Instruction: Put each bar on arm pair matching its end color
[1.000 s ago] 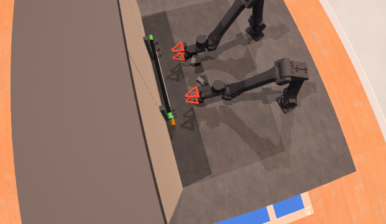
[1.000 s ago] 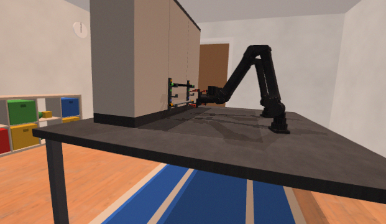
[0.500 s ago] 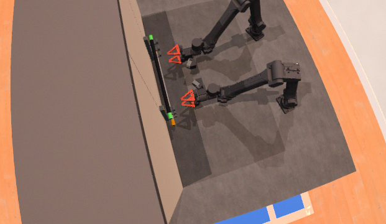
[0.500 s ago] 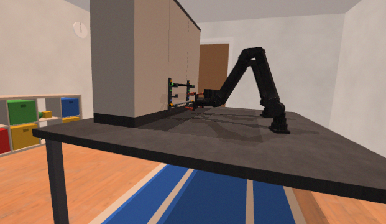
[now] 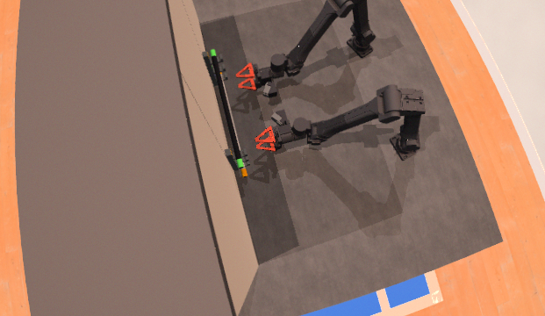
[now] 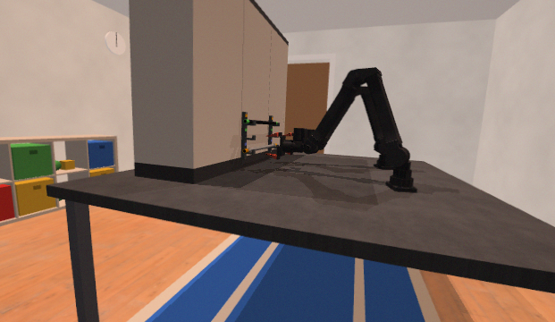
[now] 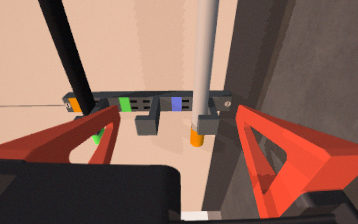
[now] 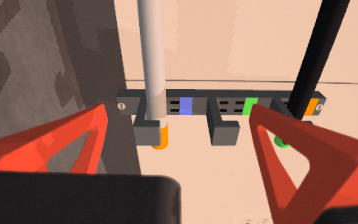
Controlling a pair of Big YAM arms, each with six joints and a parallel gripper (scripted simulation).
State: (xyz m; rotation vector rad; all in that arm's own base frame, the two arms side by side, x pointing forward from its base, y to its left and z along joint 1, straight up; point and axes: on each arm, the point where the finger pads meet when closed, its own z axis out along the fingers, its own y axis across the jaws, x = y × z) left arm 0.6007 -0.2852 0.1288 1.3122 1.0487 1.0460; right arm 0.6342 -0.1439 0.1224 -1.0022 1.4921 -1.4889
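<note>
The rack hangs on the cabinet wall. Its labels are orange at the top, green in the middle and blue at the bottom. A black bar with green ends lies on the orange-labelled arms. A silver bar with orange ends lies on the blue-labelled arms. The green-labelled arms are empty. My left gripper is open and empty, a short way in front of the rack's near upright. My right gripper is open and empty in front of the far upright. In the right wrist view the silver bar and the black bar show beyond the fingers.
The tall cabinet fills the side behind the rack. The table top runs under both arms. The arm bases stand behind the grippers, away from the wall.
</note>
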